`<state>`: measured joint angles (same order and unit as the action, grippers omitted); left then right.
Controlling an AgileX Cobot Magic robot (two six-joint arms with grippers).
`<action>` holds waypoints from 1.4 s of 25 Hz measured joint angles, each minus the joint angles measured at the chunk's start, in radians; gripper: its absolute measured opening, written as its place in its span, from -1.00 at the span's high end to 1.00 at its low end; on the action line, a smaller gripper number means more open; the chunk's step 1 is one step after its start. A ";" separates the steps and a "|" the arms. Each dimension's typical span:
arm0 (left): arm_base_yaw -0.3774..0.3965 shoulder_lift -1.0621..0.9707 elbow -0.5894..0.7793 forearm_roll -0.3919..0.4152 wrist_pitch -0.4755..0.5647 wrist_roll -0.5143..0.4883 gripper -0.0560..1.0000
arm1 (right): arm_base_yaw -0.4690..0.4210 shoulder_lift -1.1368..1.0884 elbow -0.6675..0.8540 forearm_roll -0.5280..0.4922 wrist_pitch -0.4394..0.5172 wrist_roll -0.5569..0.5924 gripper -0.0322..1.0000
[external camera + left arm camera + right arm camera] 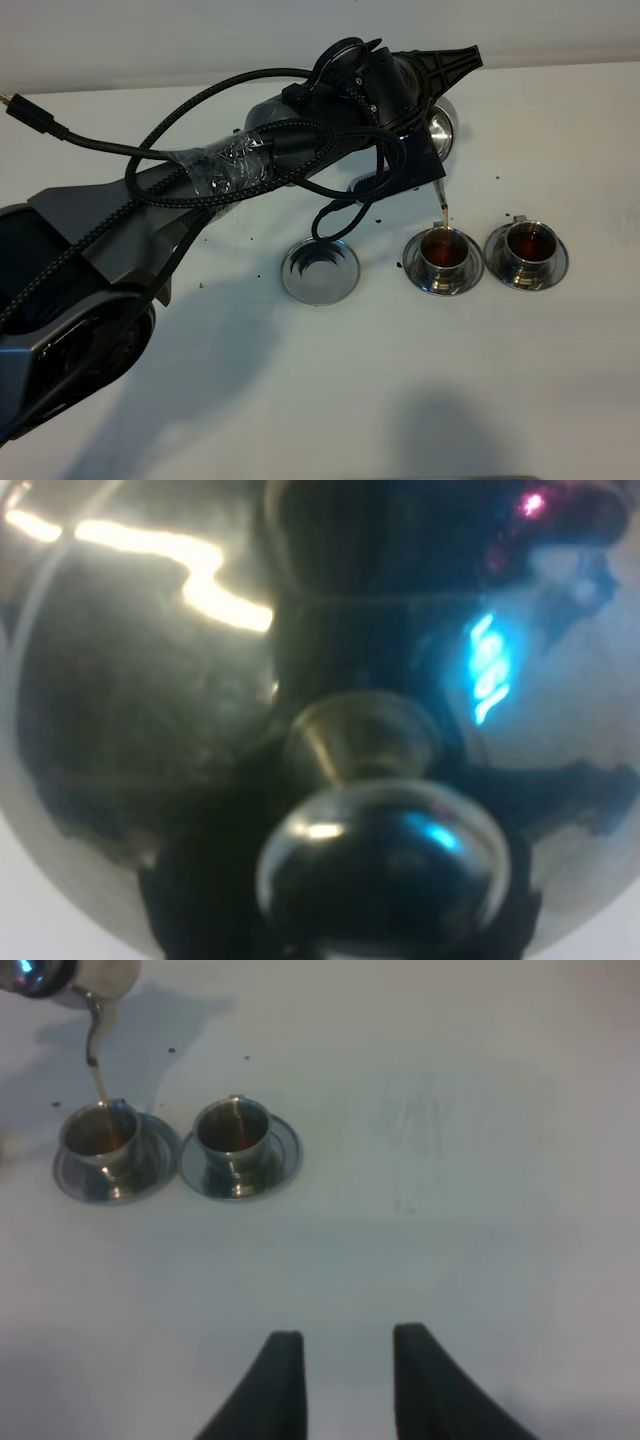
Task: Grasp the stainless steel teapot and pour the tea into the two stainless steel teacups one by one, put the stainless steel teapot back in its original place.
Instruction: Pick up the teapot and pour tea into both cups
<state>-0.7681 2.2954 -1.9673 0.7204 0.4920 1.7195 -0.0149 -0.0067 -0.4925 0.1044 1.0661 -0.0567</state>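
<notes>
My left gripper [432, 80] holds the stainless steel teapot [444, 124] tilted above the table, its jaws hidden by the wrist. A thin stream of tea runs from the spout [440, 192] into the left teacup [443, 250]. The right teacup [528, 245] holds brown tea. Each cup stands on its own saucer. The empty round saucer [319, 270] lies left of the cups. The left wrist view is filled by the teapot's body [150, 680] and lid knob [385, 850]. The right wrist view shows the teapot [60, 975], both cups [100, 1132] [233, 1130], and my right gripper [345, 1365], open and empty.
Small dark specks [385, 213] dot the white table [400, 380] around the saucers. The left arm with its black cables [200, 160] stretches from the lower left across the table's middle. The right arm does not show in the exterior high view.
</notes>
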 joint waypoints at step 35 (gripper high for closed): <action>0.000 0.000 0.000 -0.094 0.039 0.046 0.48 | 0.000 0.000 0.000 0.000 0.000 0.000 0.53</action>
<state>-0.7681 2.2954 -1.9673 0.6260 0.5311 1.7658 -0.0149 -0.0067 -0.4925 0.1044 1.0661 -0.0562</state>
